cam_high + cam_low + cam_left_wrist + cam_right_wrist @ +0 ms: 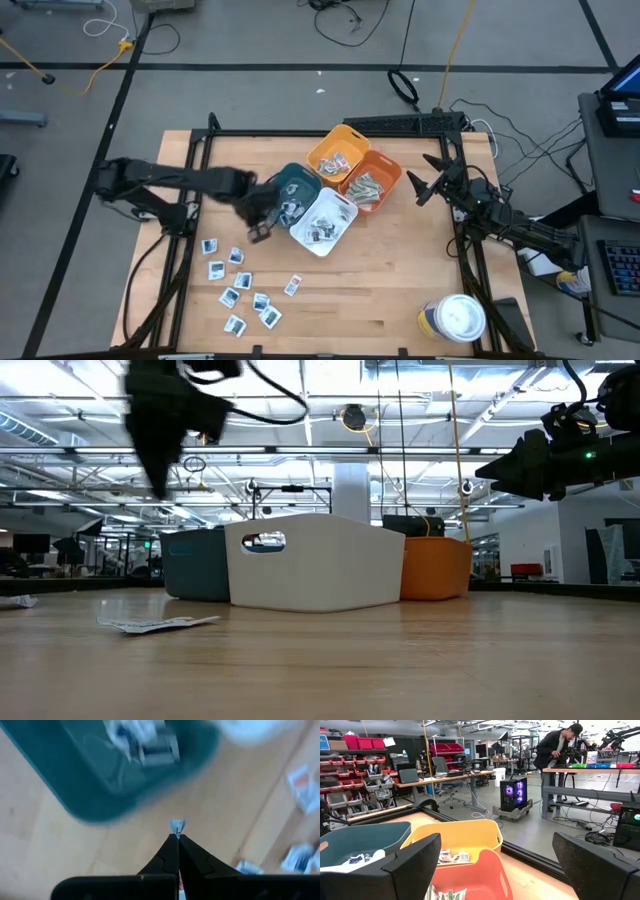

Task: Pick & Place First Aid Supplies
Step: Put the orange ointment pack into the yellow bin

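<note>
My left gripper (pixel 262 232) hangs over the table, pointing down, just on the near-left side of the teal bin (pixel 295 190). It is shut on a tiny white packet (pixel 177 825). Several small white square packets (pixel 240 285) lie flat on the wood near the front left; one (pixel 160 623) also shows in the low view. More supplies lie inside the teal, white (pixel 325 222), orange (pixel 372 180) and yellow (pixel 340 152) bins. My right gripper (pixel 425 180) waits open at the table's right, raised and level, facing the bins. My left gripper pinches the small white packet between its two fingertips (pixel 172 845), coming from above and pointing down. Only a sliver of the packet's edge (pixel 178 823) sticks out past the tips. The packet is lifted clear of the table.
The four bins stand bunched together at the table's middle. A round white-lidded tub (pixel 458 318) sits at the near right corner. Black frame rails (pixel 190 200) run along the table's left and right sides. Bare wood lies at the near middle.
</note>
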Motion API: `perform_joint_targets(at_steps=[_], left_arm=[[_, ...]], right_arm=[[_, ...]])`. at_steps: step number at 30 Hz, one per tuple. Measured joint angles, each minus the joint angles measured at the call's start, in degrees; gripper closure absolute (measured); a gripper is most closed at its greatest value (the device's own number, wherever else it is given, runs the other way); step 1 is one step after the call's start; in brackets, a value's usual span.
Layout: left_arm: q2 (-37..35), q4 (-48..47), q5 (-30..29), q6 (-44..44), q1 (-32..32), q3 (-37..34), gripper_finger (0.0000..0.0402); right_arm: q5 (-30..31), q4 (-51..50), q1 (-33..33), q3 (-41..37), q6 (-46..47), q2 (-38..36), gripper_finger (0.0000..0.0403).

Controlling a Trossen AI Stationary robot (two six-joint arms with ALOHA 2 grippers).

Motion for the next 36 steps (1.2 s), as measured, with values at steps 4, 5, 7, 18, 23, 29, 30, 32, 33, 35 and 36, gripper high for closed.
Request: perform_joint_targets(at_steps=[4, 5, 7, 18, 23, 29, 30, 32, 33, 35, 36], left_arm=[[7.5, -0.1, 0.7, 2.0, 6.2, 9.2, 0.0401], [9.5, -0.2, 0.7, 2.3, 7.6, 11.6, 0.0401], [13.9, -0.6, 0.8, 3.7, 10.3, 17.2, 0.0401], [35.9, -1.3, 0.8, 9.4, 21.0, 45.7, 0.0401], [43.3, -1.2, 1.2, 11.4, 23.6, 55.2, 0.0401], [49.0, -1.5, 1.4, 13.0, 25.0, 62.1, 0.0402], [49.5, -1.4, 1.4, 13.3, 25.1, 62.7, 0.0402], [50.1, -1.3, 1.4, 13.6, 25.3, 62.9, 0.0402], [50.4, -1.3, 1.4, 13.8, 25.5, 62.9, 0.0402], [51.5, -0.9, 1.4, 13.9, 25.6, 62.9, 0.0402], [52.2, -0.9, 1.3, 13.9, 25.7, 62.9, 0.0402]], right_arm=[[0.0, 0.0, 0.0, 0.0, 0.0, 0.0, 0.0025], [0.0, 0.0, 0.0, 0.0, 0.0, 0.0, 0.0025], [0.0, 0.0, 0.0, 0.0, 0.0, 0.0, 0.0025], [0.0, 0.0, 0.0, 0.0, 0.0, 0.0, 0.0025], [0.0, 0.0, 0.0, 0.0, 0.0, 0.0, 0.0025], [0.0, 0.0, 0.0, 0.0, 0.0, 0.0, 0.0025], [0.0, 0.0, 0.0, 0.0, 0.0, 0.0, 0.0025], [0.0, 0.0, 0.0, 0.0, 0.0, 0.0, 0.0025], [0.0, 0.0, 0.0, 0.0, 0.0, 0.0, 0.0025], [0.0, 0.0, 0.0, 0.0, 0.0, 0.0, 0.0025], [0.0, 0.0, 0.0, 0.0, 0.0, 0.0, 0.0025]])
